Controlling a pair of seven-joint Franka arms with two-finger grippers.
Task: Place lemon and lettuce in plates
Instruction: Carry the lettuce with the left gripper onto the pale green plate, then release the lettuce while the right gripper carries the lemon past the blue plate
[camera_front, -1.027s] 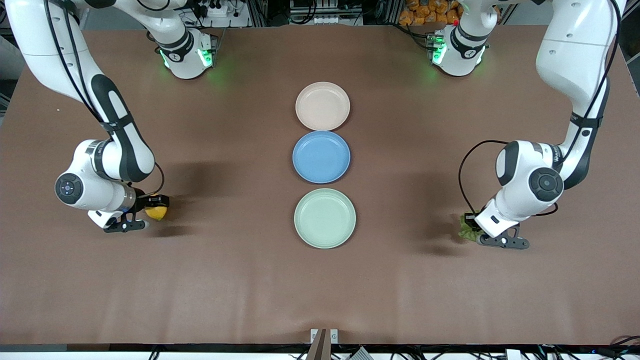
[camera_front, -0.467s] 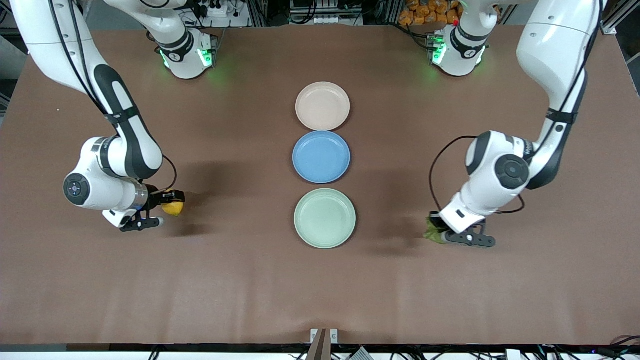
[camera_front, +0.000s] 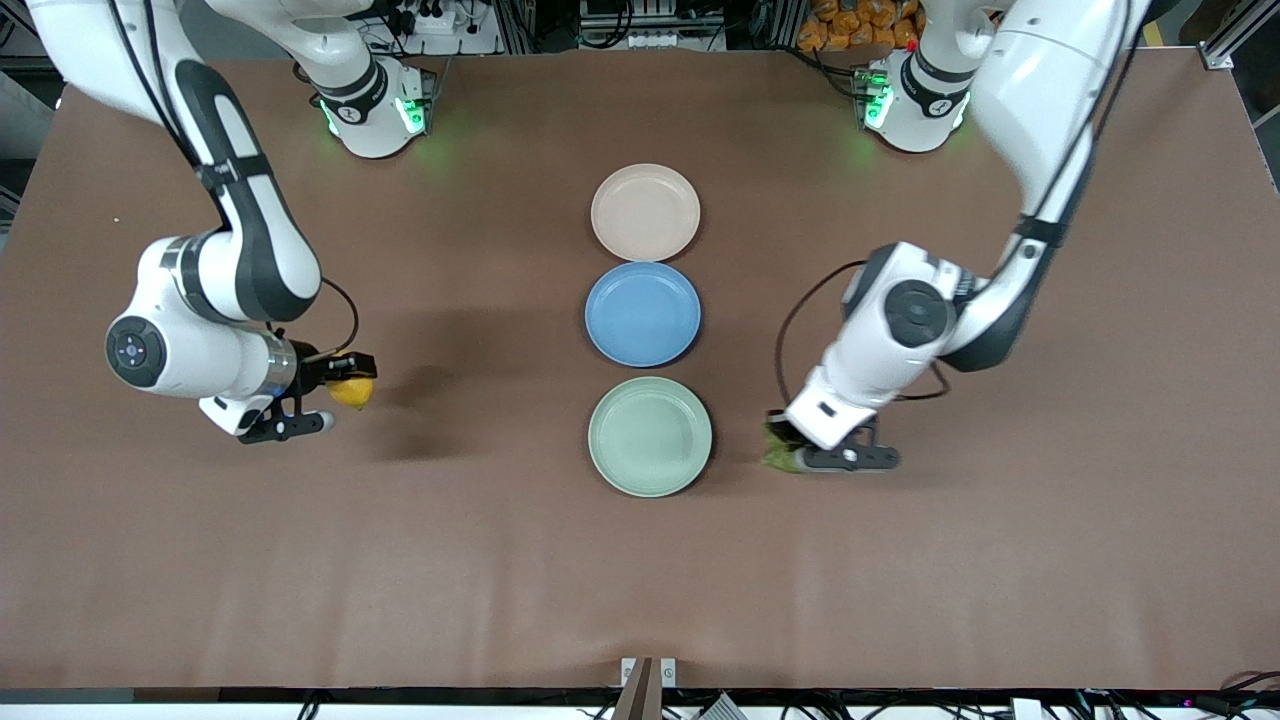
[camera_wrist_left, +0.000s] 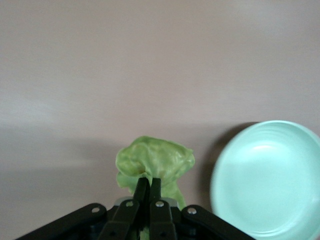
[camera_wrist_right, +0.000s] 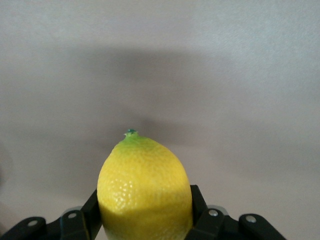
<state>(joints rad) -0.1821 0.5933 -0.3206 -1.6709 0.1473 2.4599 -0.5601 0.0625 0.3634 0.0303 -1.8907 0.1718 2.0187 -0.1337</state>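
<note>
My right gripper (camera_front: 350, 385) is shut on the yellow lemon (camera_front: 351, 391) and holds it above the bare table toward the right arm's end; the lemon is in the lower middle of the right wrist view (camera_wrist_right: 145, 187). My left gripper (camera_front: 782, 450) is shut on the green lettuce leaf (camera_front: 777, 455), held above the table just beside the mint green plate (camera_front: 650, 436). In the left wrist view the lettuce (camera_wrist_left: 155, 162) hangs from my pinched fingertips (camera_wrist_left: 142, 186) with the mint plate (camera_wrist_left: 267, 180) close by. The beige-pink plate (camera_front: 645, 212) lies farthest from the front camera.
A blue plate (camera_front: 642, 313) lies between the beige-pink and mint plates in one row at the table's middle. Brown table surface (camera_front: 450, 560) surrounds the row.
My left gripper carried the lettuce from the left arm's end of the table toward the mint plate. My right gripper lifted the lemon and shifted it slightly toward the plates.
</note>
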